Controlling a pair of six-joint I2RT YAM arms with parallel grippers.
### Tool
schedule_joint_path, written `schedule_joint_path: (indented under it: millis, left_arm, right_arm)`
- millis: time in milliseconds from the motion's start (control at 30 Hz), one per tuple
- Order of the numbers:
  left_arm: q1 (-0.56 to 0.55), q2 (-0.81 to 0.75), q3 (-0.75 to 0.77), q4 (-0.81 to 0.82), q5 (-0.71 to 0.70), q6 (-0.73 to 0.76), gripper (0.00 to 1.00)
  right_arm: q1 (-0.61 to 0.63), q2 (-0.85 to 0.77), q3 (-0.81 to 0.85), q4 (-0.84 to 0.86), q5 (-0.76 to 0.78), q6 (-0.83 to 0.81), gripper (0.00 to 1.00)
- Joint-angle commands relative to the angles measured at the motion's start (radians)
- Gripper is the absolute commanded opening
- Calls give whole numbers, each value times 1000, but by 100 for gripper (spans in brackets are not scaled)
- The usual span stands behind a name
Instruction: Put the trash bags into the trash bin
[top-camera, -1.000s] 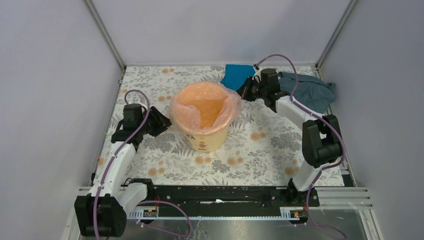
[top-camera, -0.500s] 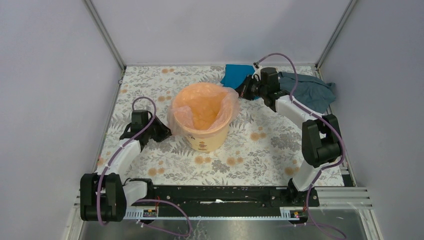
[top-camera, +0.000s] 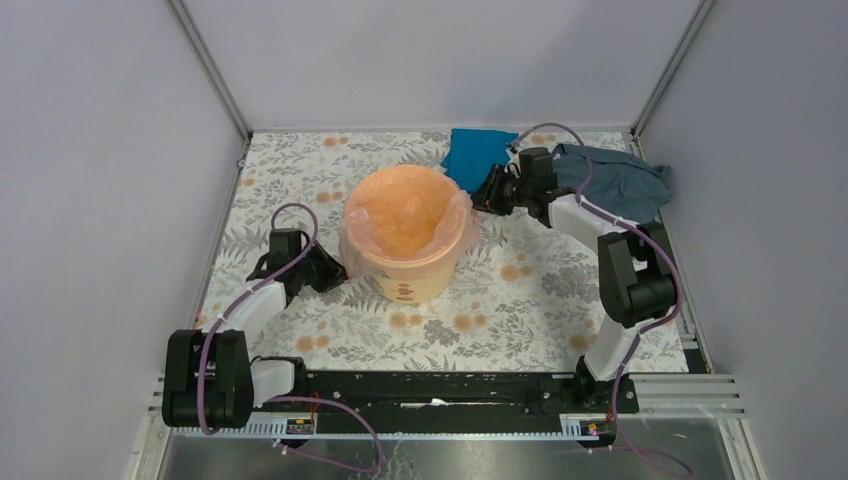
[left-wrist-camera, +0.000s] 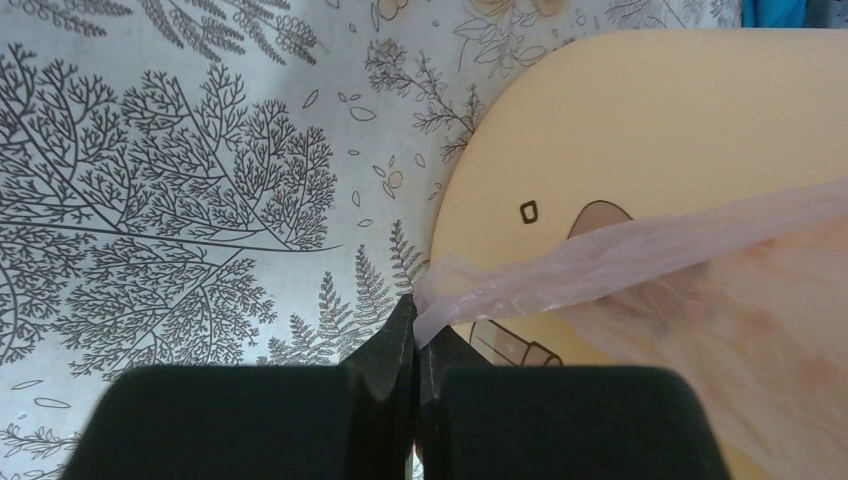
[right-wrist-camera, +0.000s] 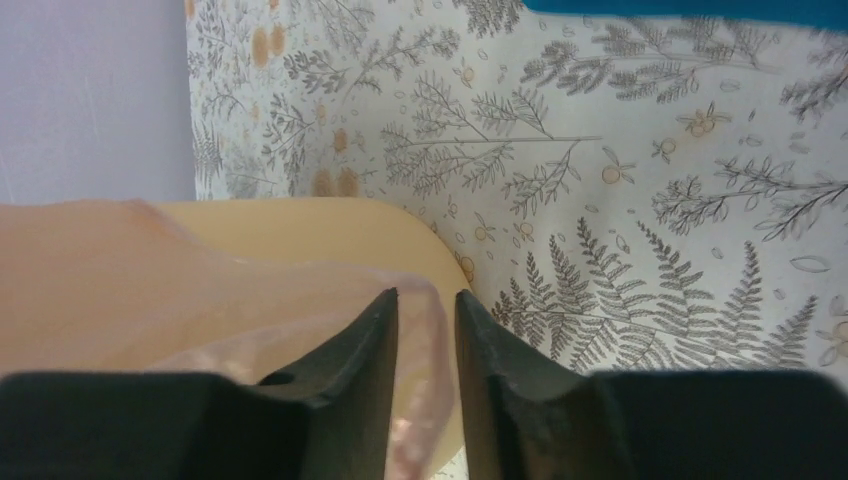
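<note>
Pale-pink translucent wrinkly plastic trash bag (top-camera: 400, 215) lines the upright round yellow-orange plastic bucket (top-camera: 415, 285), mouth up, long axis vertical, its edge folded over the rim. Nearest, the left gripper (left-wrist-camera: 415, 312) is pressed together on a stretched tongue of film, seen clearly only by the left wrist camera. Farther off, the right gripper (right-wrist-camera: 423, 297) is slightly spread, film in its gap; only the overhead camera shows the bag's open mouth.

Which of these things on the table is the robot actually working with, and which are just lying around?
In use: pink trash bag, lining the yellow bucket; left fingers pinching its edge.
Lying about: bright blue cloth, grey-blue cloth, both near the far edge.
</note>
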Motion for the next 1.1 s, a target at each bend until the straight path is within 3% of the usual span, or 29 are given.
schedule_joint_path:
  millis: [0,200,300,467,567,667,867,1067]
  left_arm:
    - [-8,14,-8,85,27,-10,0]
    - [-80,37,-30,155,28,-51,0]
    - [-123,57,-49,202,7,-79,0]
    - [-155,106,-60,259,0,-103,0]
    - [-184,130,-62,288,-10,-119,0]
    - [-200,135,-76,306,-23,-127,0]
    - [-200,108,-91,279,-37,-112,0]
    - [-199,71,-100,255,-53,-101,0]
  right_arm:
    - [7,-123,122,-193,107,-127,42]
    - [7,-256,152,-465,400,-291,74]
    - [37,-325,207,-561,480,-338,77]
    - [307,-340,401,-683,652,-435,80]
    - [457,-293,486,-715,695,-454,78]
    - [529,-225,520,-714,692,-471,66]
    - [547,-79,557,-752,826,-479,43]
    - [552,-5,538,-835,932,-407,41]
